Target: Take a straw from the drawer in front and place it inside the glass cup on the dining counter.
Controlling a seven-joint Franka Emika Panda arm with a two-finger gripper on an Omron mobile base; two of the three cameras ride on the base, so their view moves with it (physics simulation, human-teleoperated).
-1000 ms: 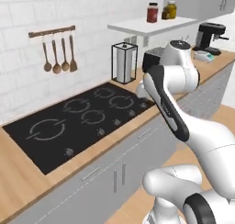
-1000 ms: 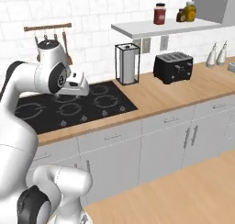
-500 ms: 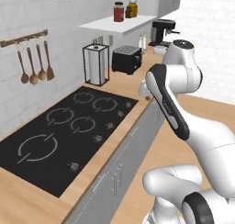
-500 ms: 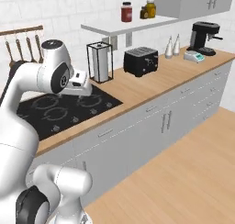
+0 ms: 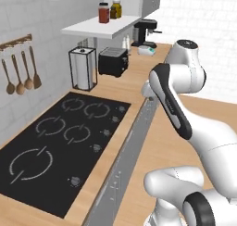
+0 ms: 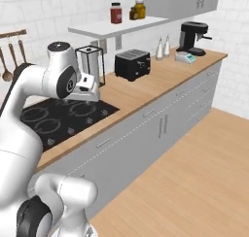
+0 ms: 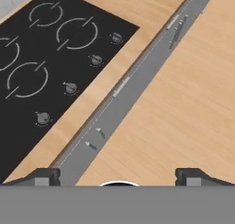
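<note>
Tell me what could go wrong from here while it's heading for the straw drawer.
The gripper is open and holds nothing, so no straw has been picked up. The drawer fronts under the cooktop look alike and all shut, so it may pull the wrong one. The arm hangs out past the counter and could clip its front edge.

I'm looking almost straight down on the drawer [image 7: 120, 91]. Its pale grey flat front shows nearly edge-on as a narrow strip running diagonally, with the slim silver bar handle lying along it. It's shut, flush with the fronts beside it. It sits below the gripper [image 7: 118, 175], just ahead of the spread fingertips, level and untouched.
</note>
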